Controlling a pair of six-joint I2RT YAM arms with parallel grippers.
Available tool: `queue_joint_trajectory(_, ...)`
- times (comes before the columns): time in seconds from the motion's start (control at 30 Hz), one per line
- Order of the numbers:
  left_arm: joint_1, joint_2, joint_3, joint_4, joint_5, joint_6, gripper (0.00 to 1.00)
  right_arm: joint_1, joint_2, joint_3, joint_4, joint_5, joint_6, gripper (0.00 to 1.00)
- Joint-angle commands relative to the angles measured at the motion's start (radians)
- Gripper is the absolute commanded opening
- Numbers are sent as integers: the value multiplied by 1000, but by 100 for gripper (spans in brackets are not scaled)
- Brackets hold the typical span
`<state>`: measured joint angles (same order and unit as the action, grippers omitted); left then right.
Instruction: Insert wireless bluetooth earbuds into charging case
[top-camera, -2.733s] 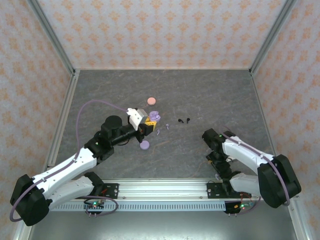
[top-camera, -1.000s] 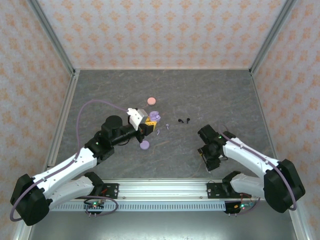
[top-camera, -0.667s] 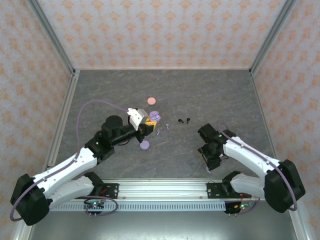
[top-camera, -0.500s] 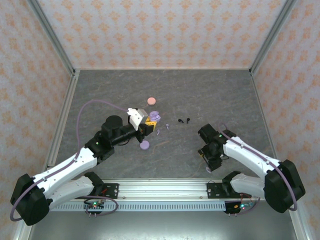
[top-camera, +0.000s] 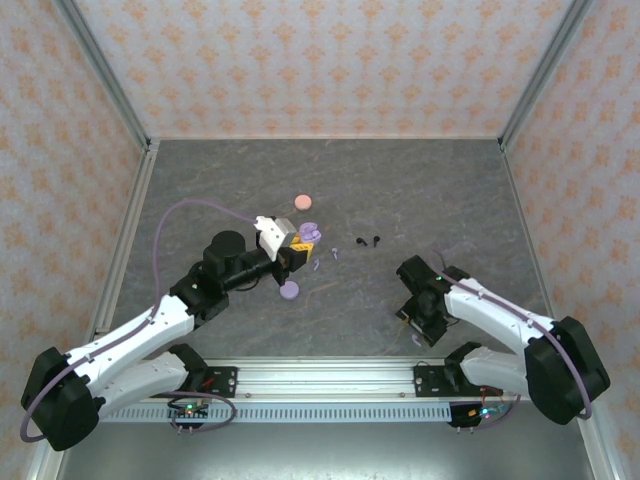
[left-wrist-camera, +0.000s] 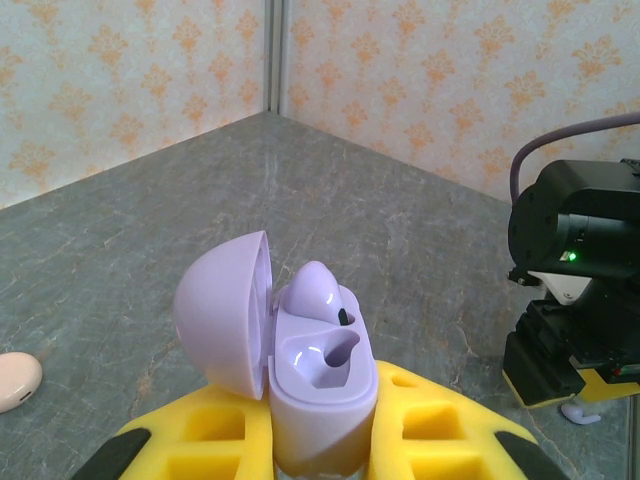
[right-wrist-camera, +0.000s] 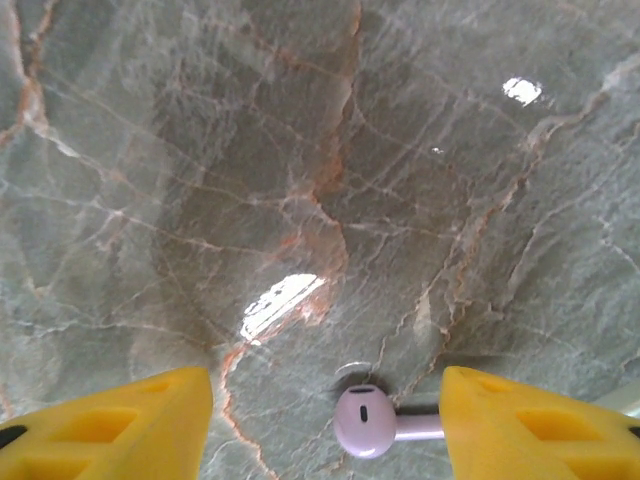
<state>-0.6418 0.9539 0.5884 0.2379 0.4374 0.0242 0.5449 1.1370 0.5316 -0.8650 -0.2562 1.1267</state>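
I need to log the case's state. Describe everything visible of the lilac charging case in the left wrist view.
The lilac charging case is a rounded clamshell of glossy plastic, upright, its domed lid hinged open to the left. One lilac earbud sits in the far socket; the near socket is empty. The yellow jaws of the left gripper clamp its base.

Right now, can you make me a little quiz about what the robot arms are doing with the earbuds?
1. True or false: the left gripper holds a lilac case with its lid open.
2. How many earbuds sit in that case? A one, B two, C none.
3. Fill in: the right gripper has its jaws ___ around a lilac earbud lying on the table.
Key: 1 true; 2 A; 3 open.
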Motion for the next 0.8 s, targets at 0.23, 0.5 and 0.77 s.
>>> queue_joint_trajectory(0.23,-5,3,30,30,14,-7,0,5,1,-44,36,-34,-33,46)
queue_joint_trajectory(0.5,-6,3,28,34,14,-10,0,7,-16,-47,34,-58,-22,31)
queue_joint_trajectory(0.77,-6,6,28,38,14,-13,0,16,-27,-31,-13,-40,-35,29)
